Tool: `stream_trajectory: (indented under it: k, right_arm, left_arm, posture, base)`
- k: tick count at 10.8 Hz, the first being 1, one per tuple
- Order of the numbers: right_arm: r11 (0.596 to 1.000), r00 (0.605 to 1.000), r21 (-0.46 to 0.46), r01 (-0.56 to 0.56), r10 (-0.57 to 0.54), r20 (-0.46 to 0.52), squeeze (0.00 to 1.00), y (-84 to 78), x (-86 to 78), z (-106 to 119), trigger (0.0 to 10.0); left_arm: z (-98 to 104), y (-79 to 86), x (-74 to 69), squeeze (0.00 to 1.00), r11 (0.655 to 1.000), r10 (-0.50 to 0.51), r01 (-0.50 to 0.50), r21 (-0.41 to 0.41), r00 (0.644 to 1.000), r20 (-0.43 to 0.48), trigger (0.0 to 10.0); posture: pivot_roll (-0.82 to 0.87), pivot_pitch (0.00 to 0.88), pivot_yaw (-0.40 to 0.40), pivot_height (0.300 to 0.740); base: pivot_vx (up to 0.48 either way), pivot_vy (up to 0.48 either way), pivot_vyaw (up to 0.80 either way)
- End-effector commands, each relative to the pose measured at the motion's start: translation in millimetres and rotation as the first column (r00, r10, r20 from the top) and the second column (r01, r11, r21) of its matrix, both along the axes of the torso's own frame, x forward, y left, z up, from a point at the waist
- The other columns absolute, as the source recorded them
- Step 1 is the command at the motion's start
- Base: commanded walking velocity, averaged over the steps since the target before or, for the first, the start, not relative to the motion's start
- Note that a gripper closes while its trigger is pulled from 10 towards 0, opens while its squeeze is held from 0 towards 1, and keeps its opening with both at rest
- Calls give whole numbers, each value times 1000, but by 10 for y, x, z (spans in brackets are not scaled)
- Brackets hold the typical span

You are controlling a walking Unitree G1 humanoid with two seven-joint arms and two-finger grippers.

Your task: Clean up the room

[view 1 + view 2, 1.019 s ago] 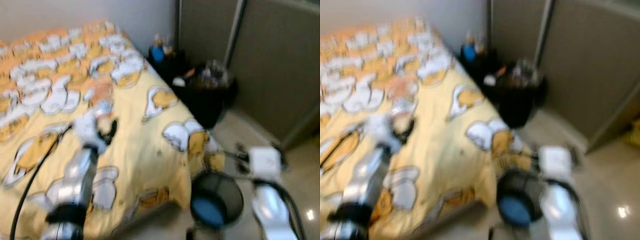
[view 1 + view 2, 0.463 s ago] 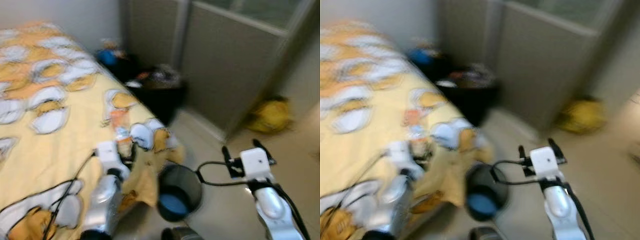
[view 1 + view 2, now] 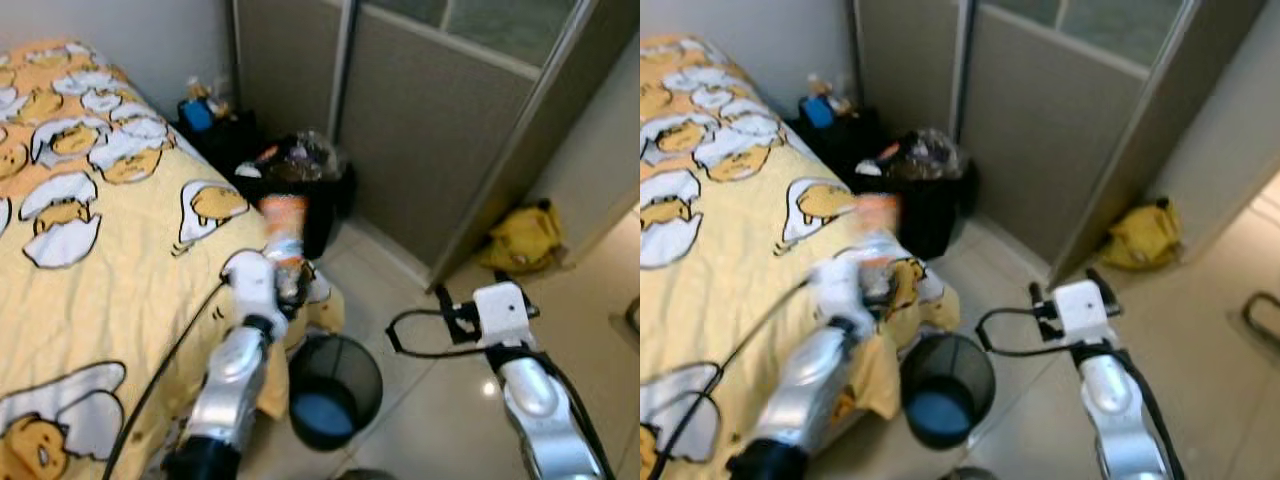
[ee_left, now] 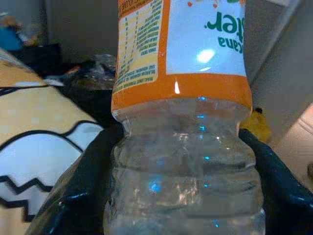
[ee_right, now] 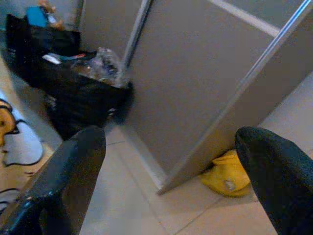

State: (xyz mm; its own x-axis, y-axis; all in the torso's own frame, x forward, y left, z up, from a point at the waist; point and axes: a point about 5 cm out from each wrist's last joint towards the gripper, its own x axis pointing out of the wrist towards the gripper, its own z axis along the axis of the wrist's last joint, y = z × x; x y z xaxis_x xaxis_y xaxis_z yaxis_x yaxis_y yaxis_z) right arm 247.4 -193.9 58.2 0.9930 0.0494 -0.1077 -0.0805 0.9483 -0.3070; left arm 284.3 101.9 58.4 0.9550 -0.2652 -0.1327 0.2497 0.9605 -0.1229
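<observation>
Looking down from the left eye view, the left gripper (image 3: 285, 283) is clamped on a clear plastic bottle (image 3: 282, 232) with an orange label, held upside down above the corner of the bed (image 3: 90, 270), whose yellow cover carries egg cartoon prints; just below and beside that corner stands a black mesh wastebasket (image 3: 335, 390) with something blue at its bottom, and the right gripper (image 3: 455, 318) hangs over the pale tiled floor (image 3: 420, 420) with its fingers parted and nothing between them. Behind, a full black bin (image 3: 300, 185) sits against grey sliding doors (image 3: 440, 140), and a yellow bag (image 3: 520, 238) lies on the floor further along them. The right eye view gives the same layout, with the bottle blurred. The left wrist view has the bottle (image 4: 181, 122) close up between the two black fingers (image 4: 80, 191), which press its ribbed clear body just under the orange and white label. The right wrist view looks between wide-spread black fingers (image 5: 63, 181) toward the black bin (image 5: 83, 93), the grey door and the yellow bag (image 5: 227, 176)
</observation>
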Motion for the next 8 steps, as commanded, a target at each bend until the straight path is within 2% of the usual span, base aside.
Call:
stream_trajectory:
  k: [1, 2, 3, 4, 6, 8]
  right_arm:
    - [1000, 1000, 6, -8, 8, 22, 0, 31, 4, 12, 10000]
    - [1000, 1000, -1, -10, 10, 25, 0, 55, 16, 10, 10000]
    - [1000, 1000, 5, -10, 10, 27, 0, 65, 16, 1, 10000]
    - [1000, 1000, 10, 2, -2, 18, 0, 60, -3, -49, 10000]
    - [1000, 1000, 31, 0, 0, -15, 0, 91, -123, -142, 10000]
    - [1000, 999, 9, -24, 24, -23, 0, 82, -289, -130, 10000]
  left_arm:
    - [-58, 52, 12, 0, 999, 10, -9, 48, 999, -31, 10000]
    - [-109, 185, 85, 0, 989, 83, -74, 128, 995, -64, 10000]
    - [-129, 245, 121, 0, 987, 106, -94, 131, 991, -88, 10000]
    - [-198, 289, 183, 0, 983, 103, -78, 169, 984, -145, 10000]
    - [-368, 198, 288, 0, 980, 91, -41, 195, 963, -255, 10000]
    - [-293, -41, 386, 0, 977, 50, 5, 215, 967, -250, 10000]
  posture:
    - [-225, 0, -36, 740]
    - [-230, 0, -22, 740]
    - [-232, 0, -14, 740]
    - [-234, 0, 0, 740]
    - [-258, 1, 0, 740]
    - [-336, 53, -3, 740]
  base:
    - [0, -420, 0]
    - [0, 0, 0]
    - [0, 0, 0]
    - [0, 0, 0]
    - [0, 0, 0]
    - [0, 0, 0]
